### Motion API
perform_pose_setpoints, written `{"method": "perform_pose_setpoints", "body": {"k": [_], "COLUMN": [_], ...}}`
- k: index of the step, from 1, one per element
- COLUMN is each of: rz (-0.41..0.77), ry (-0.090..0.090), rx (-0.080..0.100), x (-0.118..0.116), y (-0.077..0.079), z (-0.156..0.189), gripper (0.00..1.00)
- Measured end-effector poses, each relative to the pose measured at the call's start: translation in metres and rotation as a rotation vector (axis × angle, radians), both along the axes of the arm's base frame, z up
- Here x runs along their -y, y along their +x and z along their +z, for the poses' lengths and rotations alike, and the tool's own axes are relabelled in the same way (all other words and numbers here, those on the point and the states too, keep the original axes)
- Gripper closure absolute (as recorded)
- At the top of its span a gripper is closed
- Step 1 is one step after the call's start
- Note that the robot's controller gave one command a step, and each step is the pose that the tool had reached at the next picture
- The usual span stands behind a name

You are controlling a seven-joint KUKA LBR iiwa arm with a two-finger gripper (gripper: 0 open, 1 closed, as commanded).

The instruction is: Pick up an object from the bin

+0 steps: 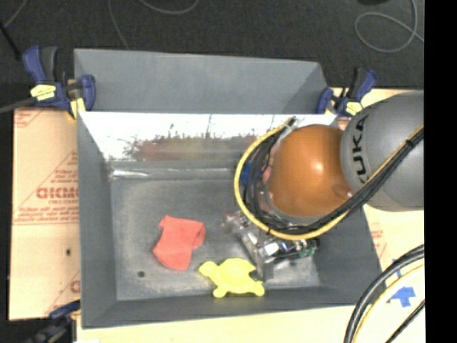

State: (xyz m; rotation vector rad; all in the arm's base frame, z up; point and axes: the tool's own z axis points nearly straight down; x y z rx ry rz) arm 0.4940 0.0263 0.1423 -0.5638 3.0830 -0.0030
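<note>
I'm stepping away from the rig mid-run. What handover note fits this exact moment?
The gripper is low in the right part of the bin, close beside the yellow flat toy; open or shut cannot be told.
Things: the toy lies near the front wall, the red crumpled piece to its left, both on the floor.
Done: nothing lifted.
Left: grasp one thing and lift it out.

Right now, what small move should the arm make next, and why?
Probably a short shift over the yellow flat toy near the front wall of the bin: the gripper hangs just beside its upper right edge, while the red crumpled piece lies farther off to the left.
</note>
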Motion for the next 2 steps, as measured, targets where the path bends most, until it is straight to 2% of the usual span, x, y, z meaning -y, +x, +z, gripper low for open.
{"method": "perform_pose_setpoints", "body": {"k": [1,2], "rz": [0.020,-0.022], "ry": [0.003,0.001], "rx": [0.022,0.005], "x": [-0.0146,-0.0193], "y": [-0.0125,-0.0204], "z": [-0.0713,-0.0705], "gripper": [0.00,1.00]}}
